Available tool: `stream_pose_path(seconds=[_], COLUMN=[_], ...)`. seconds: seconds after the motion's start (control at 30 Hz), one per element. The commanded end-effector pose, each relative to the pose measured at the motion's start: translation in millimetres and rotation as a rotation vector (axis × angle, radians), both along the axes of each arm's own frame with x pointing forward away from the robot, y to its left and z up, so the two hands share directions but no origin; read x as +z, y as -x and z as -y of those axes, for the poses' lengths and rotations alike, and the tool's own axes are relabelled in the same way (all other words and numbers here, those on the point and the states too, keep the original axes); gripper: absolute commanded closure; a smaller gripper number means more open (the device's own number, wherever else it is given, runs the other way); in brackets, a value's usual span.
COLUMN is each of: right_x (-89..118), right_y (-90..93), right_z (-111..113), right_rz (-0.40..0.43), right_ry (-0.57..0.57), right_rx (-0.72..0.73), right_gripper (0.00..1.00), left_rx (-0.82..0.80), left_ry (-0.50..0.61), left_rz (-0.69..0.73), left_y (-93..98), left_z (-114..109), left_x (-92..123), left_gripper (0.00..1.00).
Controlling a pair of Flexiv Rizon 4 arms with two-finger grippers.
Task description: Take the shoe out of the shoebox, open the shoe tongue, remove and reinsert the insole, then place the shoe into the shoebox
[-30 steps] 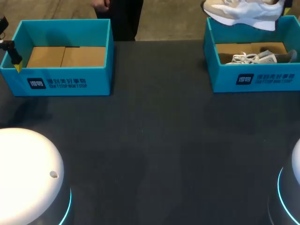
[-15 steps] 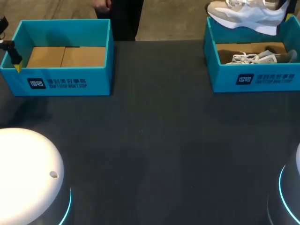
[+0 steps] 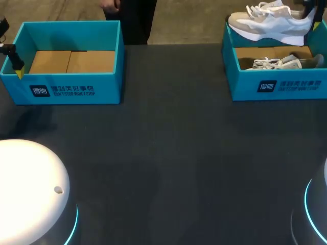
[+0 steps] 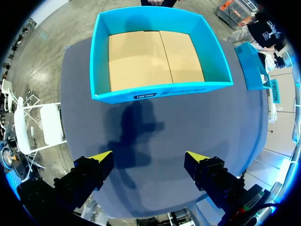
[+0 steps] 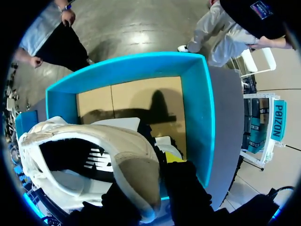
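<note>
Gripping the shoe (image 3: 270, 25) by its heel, the right pincer (image 5: 155, 176) has its fingers closed on the heel rim from two sides. One yellow fingertip (image 5: 174, 157) shows just beside the beige heel patch; the other is hidden by the shoe. The shoe, white with beige panels, hangs in the air over the right box (image 3: 278, 84). In the head view it sits above the box's far wall, sole down and roughly level, with the toe pointing toward the left box's side. Under it, on the box's cardboard floor, lies a second shoe (image 3: 281, 62) with its white laces showing. That box stands at the far right of the dark worktop (image 3: 163, 153).

The left pincer (image 4: 148, 160) is spread wide with nothing between its fingers, and it hangs over the worktop, where its shadow falls just ahead. Beyond the shadow stands the left box (image 4: 160, 92), its cardboard floor showing. In the head view this pincer is by the box's left wall, near the front corner. The two boxes are well apart, at opposite far corners.
</note>
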State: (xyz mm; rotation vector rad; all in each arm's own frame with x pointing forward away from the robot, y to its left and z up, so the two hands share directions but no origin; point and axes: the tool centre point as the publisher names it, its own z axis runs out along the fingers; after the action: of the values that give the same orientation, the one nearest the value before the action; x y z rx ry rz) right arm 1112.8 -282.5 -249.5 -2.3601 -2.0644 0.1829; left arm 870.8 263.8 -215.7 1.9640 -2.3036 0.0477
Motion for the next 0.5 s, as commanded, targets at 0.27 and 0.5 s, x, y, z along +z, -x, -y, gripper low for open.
stream_pose_path(seconds=[0.27, 0.5], right_x=[-9, -20], right_y=[5.7, 1.2], right_z=[9, 16], right_rz=[0.04, 0.011], right_ry=[0.015, 0.017], right_rx=[0.011, 0.018], right_gripper=[1.0, 1.0], left_rx=[0.001, 0.001], left_ry=[-0.002, -0.002], left_rz=[0.001, 0.001], left_y=[0.9, 0.9], left_z=[0, 0], left_x=[0, 0], left_gripper=[0.0, 0.0])
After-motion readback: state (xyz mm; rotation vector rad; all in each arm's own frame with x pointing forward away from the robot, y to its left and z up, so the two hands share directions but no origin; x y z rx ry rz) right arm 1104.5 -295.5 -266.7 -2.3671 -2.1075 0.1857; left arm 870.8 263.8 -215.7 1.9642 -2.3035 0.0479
